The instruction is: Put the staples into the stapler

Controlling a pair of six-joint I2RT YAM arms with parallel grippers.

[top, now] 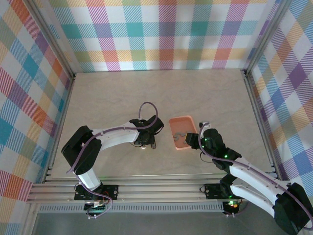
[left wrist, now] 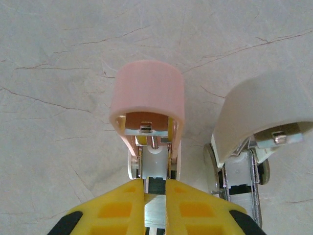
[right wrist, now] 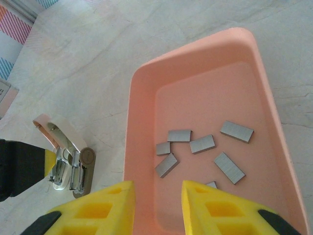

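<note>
While left gripper [left wrist: 155,185] clamps pink stapler [left wrist: 146,93] | whitish stapler [left wrist: 264,107] beside (rightward) | right gripper [right wrist: 157,190] open

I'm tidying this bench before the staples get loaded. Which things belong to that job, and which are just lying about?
For the job: staples; pink stapler; orange tray holding them.
Not for it: white-topped stapler, standing beside the pink one.

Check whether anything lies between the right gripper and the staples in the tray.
Nothing visible does. The right gripper hangs open over the near end of the salmon tray, and the staples lie loose and uncovered on its floor, just ahead of the fingertips.
</note>
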